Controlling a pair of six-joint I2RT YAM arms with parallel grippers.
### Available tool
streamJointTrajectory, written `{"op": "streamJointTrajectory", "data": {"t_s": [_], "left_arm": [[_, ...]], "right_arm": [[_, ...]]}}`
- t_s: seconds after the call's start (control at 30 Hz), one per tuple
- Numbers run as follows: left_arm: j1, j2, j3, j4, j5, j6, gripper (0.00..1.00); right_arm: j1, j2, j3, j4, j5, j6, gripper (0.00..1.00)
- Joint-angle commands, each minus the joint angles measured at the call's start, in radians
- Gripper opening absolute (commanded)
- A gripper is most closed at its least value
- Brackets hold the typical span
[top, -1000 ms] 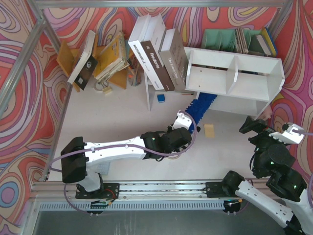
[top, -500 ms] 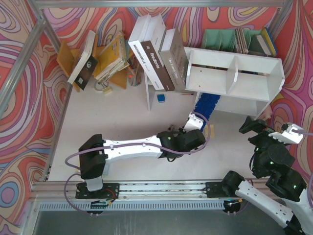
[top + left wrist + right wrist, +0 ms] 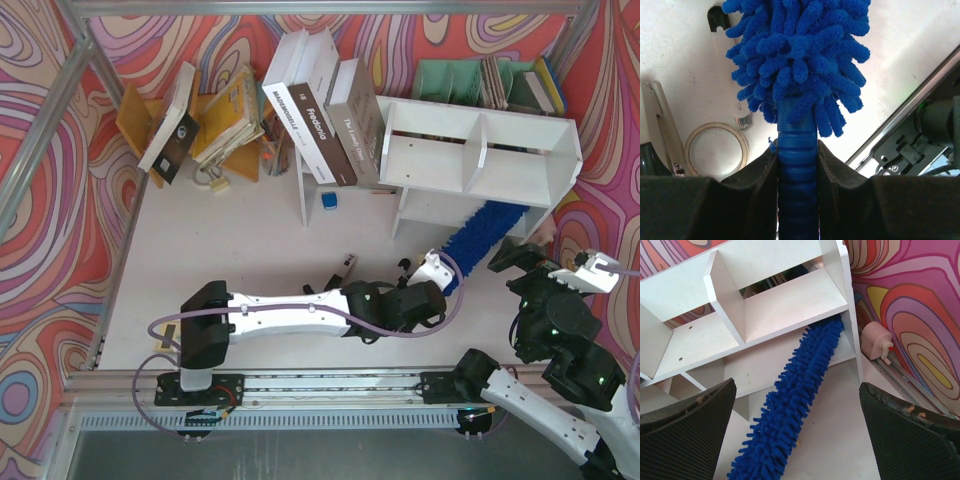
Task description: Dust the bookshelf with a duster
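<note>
Left gripper [image 3: 797, 150] is clamping the ribbed blue handle of the long, shaggy bright-blue microfibre duster [image 3: 795, 405], whose head is reaching diagonally into the open space below the right-hand compartment of the white wooden two-compartment bookshelf [image 3: 430, 115], its tip lying at the right side panel. Right gripper [image 3: 797, 437] is hanging with jaws spread wide and empty, just in front of the shelf and above the duster. Hazards, as judged: a hard sweep is likely to be pressing the soft head against the side panel and nudging the light shelf, which could be disturbing the large hardback books [image 3: 320, 110] leaning on its left end. The small pink plastic object [image 3: 875, 340] beside the right panel is at risk of being knocked. The left arm, stretching across towards the right arm, is risking contact with it, and the handle may be twisting in the narrow grip. Lettering: the dark spine of one leaning book is carrying white print, its largest word seeming to begin "fre"; the rest is too small to read. No marking is showing on duster or shelf.
</note>
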Motion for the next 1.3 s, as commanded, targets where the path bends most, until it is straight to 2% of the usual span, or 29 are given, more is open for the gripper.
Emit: {"op": "streamJointTrajectory", "data": {"t_s": [0.0,0.23,0.37,0.5,0.63,0.87,1.07,1.27], "left_arm": [[-0.011,-0.053,-0.058,0.034,0.027,0.05,0.0],[-0.039,-0.147,-0.182,0.051,0.017,0.077,0.0],[-0.038,-0.222,-0.269,0.034,-0.061,0.063,0.0],[-0.023,-0.279,-0.313,-0.015,-0.12,0.061,0.0],[0.013,-0.321,-0.36,-0.003,-0.121,0.049,0.0],[0.02,-0.257,-0.295,0.017,-0.05,0.082,0.0],[-0.021,-0.215,-0.25,0.06,-0.015,0.132,0.0],[-0.052,-0.268,-0.292,0.072,-0.02,0.139,0.0]], "right_arm": [[0.008,0.0,-0.009,0.026,0.022,-0.018,0.99],[0.007,0.001,-0.009,0.026,0.022,-0.019,0.99],[0.007,0.0,-0.008,0.023,0.021,-0.015,0.99],[0.008,0.002,-0.006,0.022,0.018,-0.012,0.99],[0.008,0.002,-0.006,0.02,0.019,-0.011,0.99],[0.007,0.0,-0.007,0.018,0.021,-0.011,0.99],[0.008,-0.008,-0.008,0.015,0.024,-0.01,0.99],[0.008,-0.004,-0.007,0.016,0.022,-0.01,0.99]]}}
